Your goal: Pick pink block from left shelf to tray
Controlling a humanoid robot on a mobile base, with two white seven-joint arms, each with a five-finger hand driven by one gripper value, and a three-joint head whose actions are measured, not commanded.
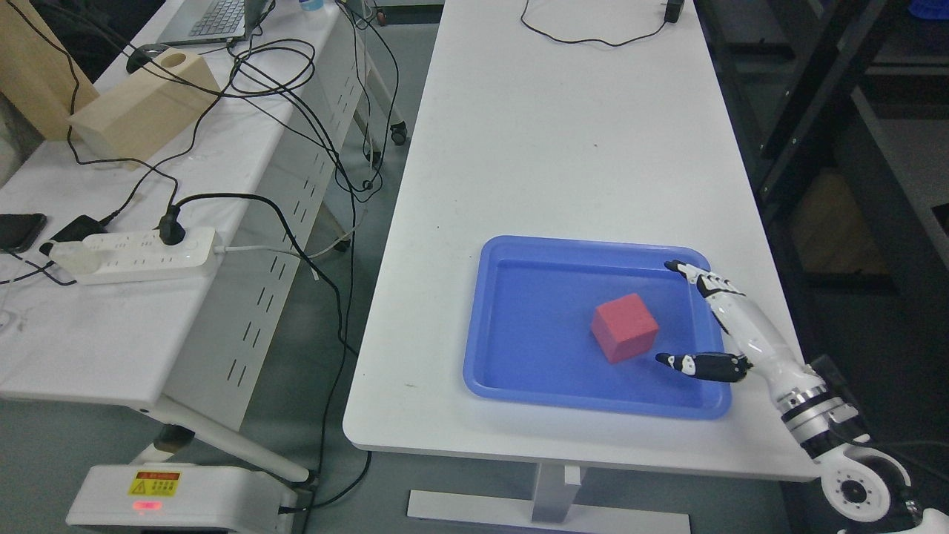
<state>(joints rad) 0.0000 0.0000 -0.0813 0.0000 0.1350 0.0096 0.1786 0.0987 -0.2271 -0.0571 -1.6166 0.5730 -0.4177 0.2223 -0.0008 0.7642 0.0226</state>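
My right hand (pixel 704 319) hovers with fingers (pixel 697 363) spread and empty at three o'clock of the pink block (pixel 625 327), resting inside the blue tray (pixel 519 386) on the counter (pixel 563 148), where a careless withdrawal could nudge it askew.

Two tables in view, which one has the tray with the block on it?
The right-hand white table, clear of cables except one at its far end. The blue tray holds the block, beside the open right hand. The left table carries the power strip.
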